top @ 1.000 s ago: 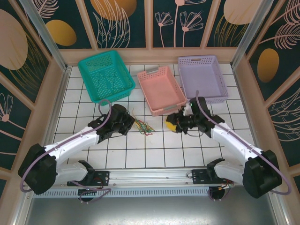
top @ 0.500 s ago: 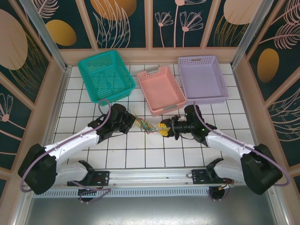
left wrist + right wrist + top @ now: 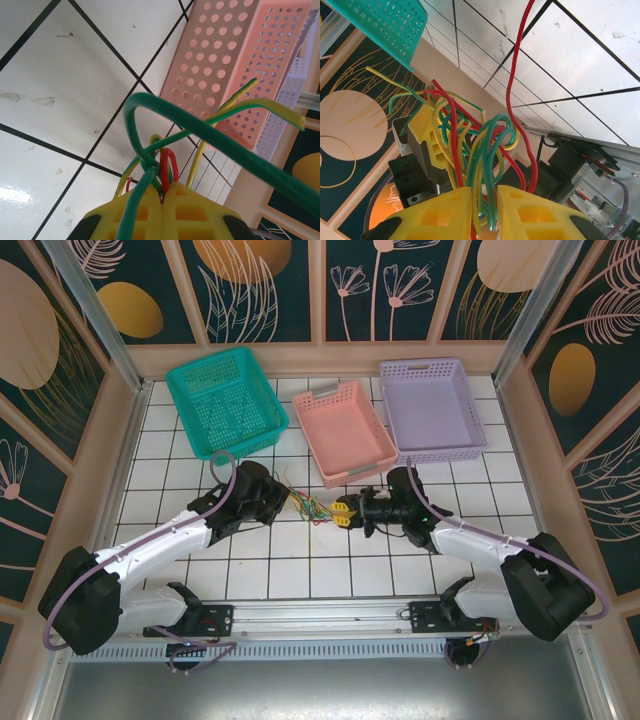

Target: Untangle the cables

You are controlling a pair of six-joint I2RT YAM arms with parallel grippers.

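- The cables (image 3: pixel 312 507) sit as one small bunch at the middle of the top view, lifted off the white tiled table (image 3: pixel 300 570) and strung between the two arms, just below the pink basket (image 3: pixel 312 440).
- The left gripper (image 3: pixel 285 502) meets the bunch from the left. In its wrist view the yellow fingers (image 3: pixel 140 215) are pressed fully together at the bottom of the frame, pinching green, red and yellow strands that loop up toward the upper right.
- The right gripper (image 3: pixel 342 512) meets it from the right. In its wrist view the jaws stand close together at the bottom of the frame, with green and yellow strands filling the narrow gap. That is not yet a grip, as the jaws are still closing.
- Done so far, as I judge it: the bunch is gathered and held from the left side only.
- Left to do: nearly everything. The right wrist view shows red, green and yellow loops wound through each other at the centre, with only a few strands reaching free of the rest.
- One red strand runs away toward the top of that frame, which may be the easiest to draw out.
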